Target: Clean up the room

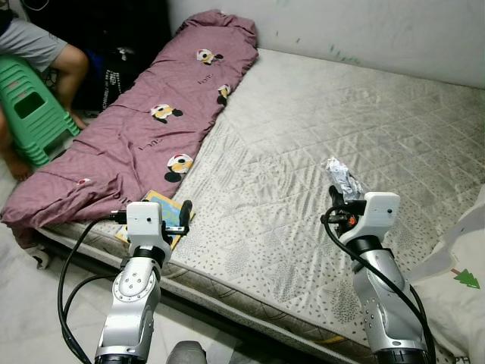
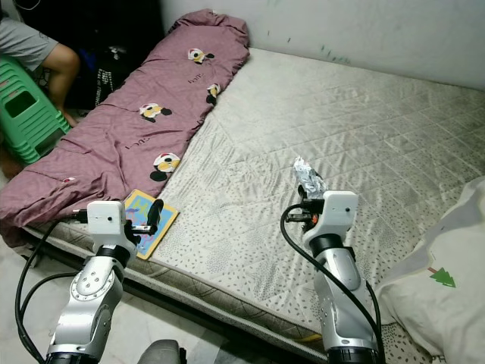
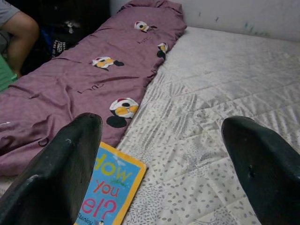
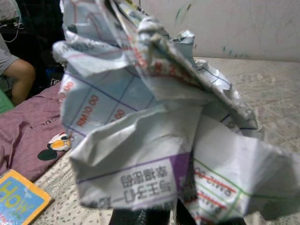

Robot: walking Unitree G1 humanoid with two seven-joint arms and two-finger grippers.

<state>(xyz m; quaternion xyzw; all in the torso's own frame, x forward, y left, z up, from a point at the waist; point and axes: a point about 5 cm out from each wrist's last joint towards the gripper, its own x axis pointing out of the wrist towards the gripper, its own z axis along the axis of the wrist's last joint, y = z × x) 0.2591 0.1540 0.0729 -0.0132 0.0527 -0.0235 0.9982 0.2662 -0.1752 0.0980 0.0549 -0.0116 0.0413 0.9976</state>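
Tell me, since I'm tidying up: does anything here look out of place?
Yes. The right gripper holds crumpled printed paper, plainly rubbish. A children's book lies at the mattress edge beside the purple blanket, under the open left gripper.

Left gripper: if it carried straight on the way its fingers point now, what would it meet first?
Probably the bare mattress: the open left gripper looks low across it, with the book just off its line and the purple blanket beyond that. Depth is hard to judge.
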